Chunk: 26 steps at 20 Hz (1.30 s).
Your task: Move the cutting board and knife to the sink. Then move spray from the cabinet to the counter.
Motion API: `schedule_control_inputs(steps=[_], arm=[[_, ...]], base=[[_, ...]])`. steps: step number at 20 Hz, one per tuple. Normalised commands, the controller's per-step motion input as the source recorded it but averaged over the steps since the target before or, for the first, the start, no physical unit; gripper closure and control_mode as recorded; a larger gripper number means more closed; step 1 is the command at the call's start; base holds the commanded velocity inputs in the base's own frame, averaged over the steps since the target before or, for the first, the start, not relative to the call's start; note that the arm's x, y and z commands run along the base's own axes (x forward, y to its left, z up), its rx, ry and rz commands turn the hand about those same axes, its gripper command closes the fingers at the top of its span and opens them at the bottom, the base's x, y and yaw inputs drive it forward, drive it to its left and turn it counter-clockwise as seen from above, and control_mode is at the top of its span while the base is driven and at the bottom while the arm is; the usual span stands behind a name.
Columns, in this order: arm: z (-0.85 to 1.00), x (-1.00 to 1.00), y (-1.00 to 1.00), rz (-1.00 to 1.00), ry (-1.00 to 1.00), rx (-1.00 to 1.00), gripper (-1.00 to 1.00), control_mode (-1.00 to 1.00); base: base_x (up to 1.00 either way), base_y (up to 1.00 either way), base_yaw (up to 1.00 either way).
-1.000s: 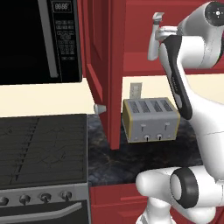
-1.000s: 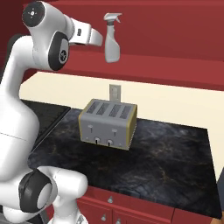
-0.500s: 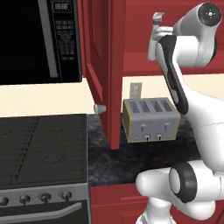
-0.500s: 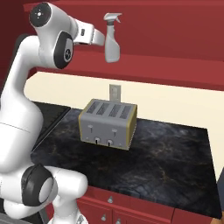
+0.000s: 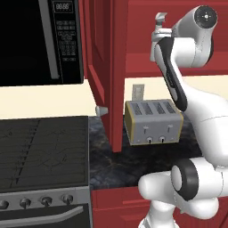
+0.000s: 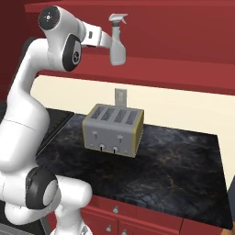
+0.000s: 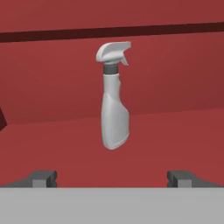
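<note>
The pale grey-white spray (image 7: 114, 109) stands upright on the shelf of the dark red cabinet (image 6: 183, 41). My gripper (image 7: 112, 177) is open, its fingertips (image 7: 41, 177) spread wide, and the bottle is straight ahead of them, untouched. From the right base view the gripper (image 6: 106, 42) sits just left of the spray (image 6: 117, 48) at shelf height. In the left base view the spray's nozzle (image 5: 160, 18) peeks over my forearm. The black counter (image 6: 174, 170) lies below. The cutting board and the knife are out of view.
A silver four-slot toaster (image 6: 112, 130) stands on the counter under the cabinet. The cabinet door (image 5: 104, 67) hangs open to the left of my arm. Further left are a black microwave (image 5: 40, 40) and a stove top (image 5: 42, 151).
My arm has shifted a little and brought the hand closer to the spray. The bottle has not moved and the gripper stays open.
</note>
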Motion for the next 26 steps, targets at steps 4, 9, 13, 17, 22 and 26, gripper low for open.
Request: schedule_control_inputs(steps=[4, 9, 13, 17, 22, 26], arm=[[0.0, 0.28, -0.01, 0.0, 0.0, 0.0, -1.0, -1.0], [0.0, 0.26, -0.03, 0.0, 0.0, 0.0, -1.0, -1.0], [0.0, 0.24, -0.04, 0.0, 0.0, 0.0, -1.0, -1.0], [0.0, 0.16, -0.1, 0.0, 0.0, 0.0, -1.0, -1.0], [0.0, 0.17, -0.11, 0.0, 0.0, 0.0, -1.0, -1.0], [0.0, 0.21, -0.05, 0.0, 0.0, 0.0, -1.0, -1.0]], base=[[0.0, 0.0, 0.0], [0.0, 0.0, 0.0], [0.0, 0.0, 0.0], [0.0, 0.0, 0.0], [0.0, 0.0, 0.0], [0.0, 0.0, 0.0]])
